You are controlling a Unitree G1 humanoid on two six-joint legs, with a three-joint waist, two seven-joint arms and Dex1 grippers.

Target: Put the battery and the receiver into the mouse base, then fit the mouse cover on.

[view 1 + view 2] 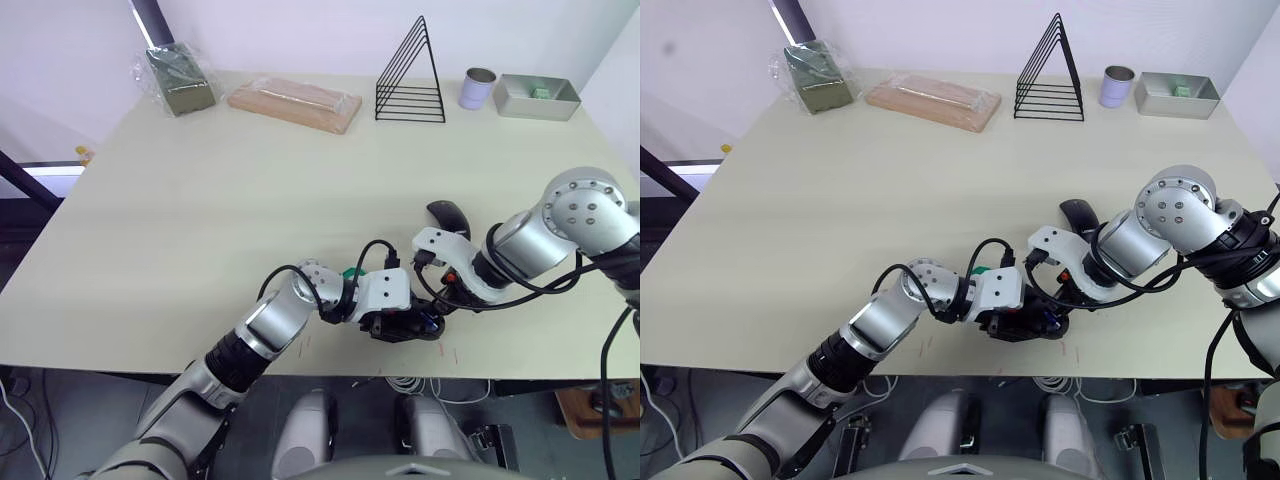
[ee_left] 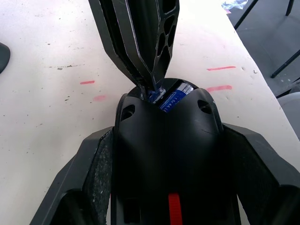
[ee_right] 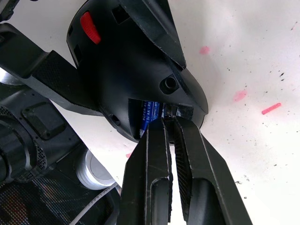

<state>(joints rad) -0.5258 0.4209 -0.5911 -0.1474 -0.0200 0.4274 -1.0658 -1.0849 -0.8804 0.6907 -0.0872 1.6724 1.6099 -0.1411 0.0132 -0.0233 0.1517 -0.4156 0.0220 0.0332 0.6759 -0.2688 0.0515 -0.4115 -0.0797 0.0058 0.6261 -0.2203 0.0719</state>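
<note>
Both grippers engaged: left gripper (image 2: 164, 187) clamps the mouse base (image 2: 166, 140) steady; right gripper (image 3: 169, 115), pinched on the receiver (image 3: 178, 110), should press it straight in beside the battery (image 2: 174, 97).

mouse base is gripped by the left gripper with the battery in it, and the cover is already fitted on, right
Not quite. The cover is not on: the left eye view shows it lying on the table behind the arms. The left gripper does hold the mouse base, battery inside.
</note>
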